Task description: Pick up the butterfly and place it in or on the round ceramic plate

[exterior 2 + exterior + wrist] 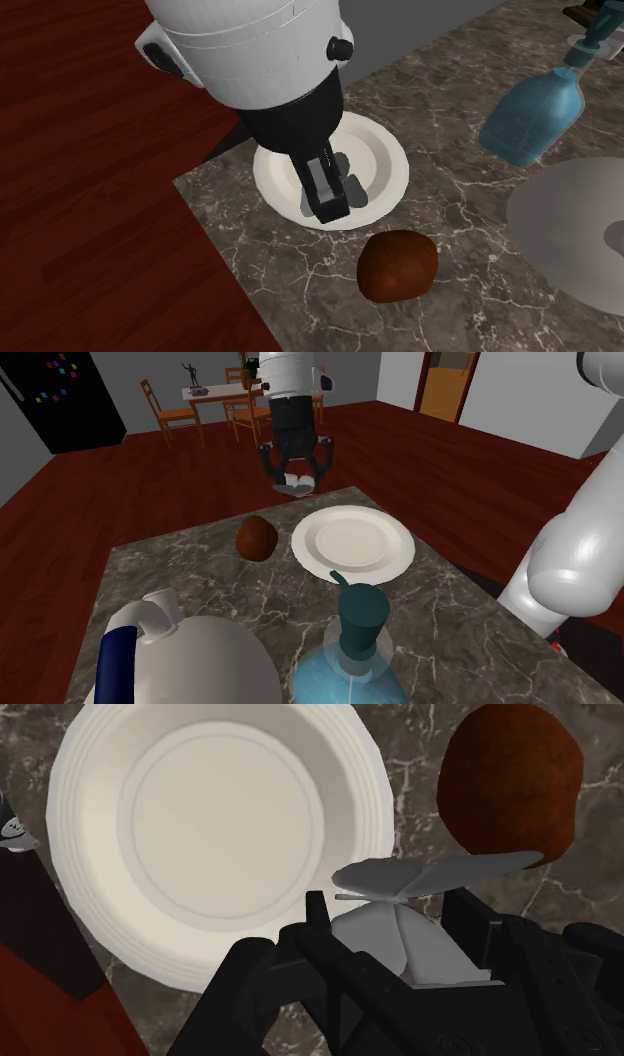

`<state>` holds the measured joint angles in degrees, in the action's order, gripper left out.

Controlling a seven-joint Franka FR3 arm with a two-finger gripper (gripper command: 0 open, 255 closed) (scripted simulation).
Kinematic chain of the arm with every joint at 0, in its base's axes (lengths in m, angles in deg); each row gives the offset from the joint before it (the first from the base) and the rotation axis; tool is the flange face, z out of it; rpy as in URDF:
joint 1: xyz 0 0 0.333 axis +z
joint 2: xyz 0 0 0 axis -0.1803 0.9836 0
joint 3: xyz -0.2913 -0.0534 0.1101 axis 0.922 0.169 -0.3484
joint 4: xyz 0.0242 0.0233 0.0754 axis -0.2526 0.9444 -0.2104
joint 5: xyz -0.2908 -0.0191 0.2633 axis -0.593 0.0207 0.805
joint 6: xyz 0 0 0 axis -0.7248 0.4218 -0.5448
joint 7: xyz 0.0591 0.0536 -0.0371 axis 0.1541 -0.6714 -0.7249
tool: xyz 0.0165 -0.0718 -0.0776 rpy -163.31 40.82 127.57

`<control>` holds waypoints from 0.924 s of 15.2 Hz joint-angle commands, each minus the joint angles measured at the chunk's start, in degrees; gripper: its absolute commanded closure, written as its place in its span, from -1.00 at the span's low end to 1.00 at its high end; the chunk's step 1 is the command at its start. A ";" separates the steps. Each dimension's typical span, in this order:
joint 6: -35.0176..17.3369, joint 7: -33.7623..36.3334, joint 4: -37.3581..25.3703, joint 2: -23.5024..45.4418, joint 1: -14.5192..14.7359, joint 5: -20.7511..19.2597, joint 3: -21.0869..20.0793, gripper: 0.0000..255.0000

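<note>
While the gripper (297,476) hangs above the marble table (180,557), its fingers are pinched on a pale grey butterfly (440,874), wings spread past the fingertips. Seen from the wrist view, the butterfly sits clear of the surface, between the white plate (80,874) and a brown ball (510,779). A blue bottle (350,657) stands near the plate.

Dark marbled table (180,567). On it, a white round plate (305,538) just beside a brown rounded lump (257,538). Lower in the shoulder view, a blue teal-capped bottle (345,674) and white blue-handled jug (195,662).
</note>
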<state>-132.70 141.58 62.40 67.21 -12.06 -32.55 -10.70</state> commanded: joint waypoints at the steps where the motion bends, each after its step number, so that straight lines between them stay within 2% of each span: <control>1: -0.32 -1.30 5.19 -4.99 -0.33 1.78 0.53 1.00; 8: 1.17 -5.80 21.04 -22.04 0.15 6.22 3.83 1.00; 14: -3.23 -6.76 25.96 -22.50 0.37 6.60 3.31 1.00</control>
<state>-135.11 135.07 87.19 45.06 -11.74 -26.07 -7.35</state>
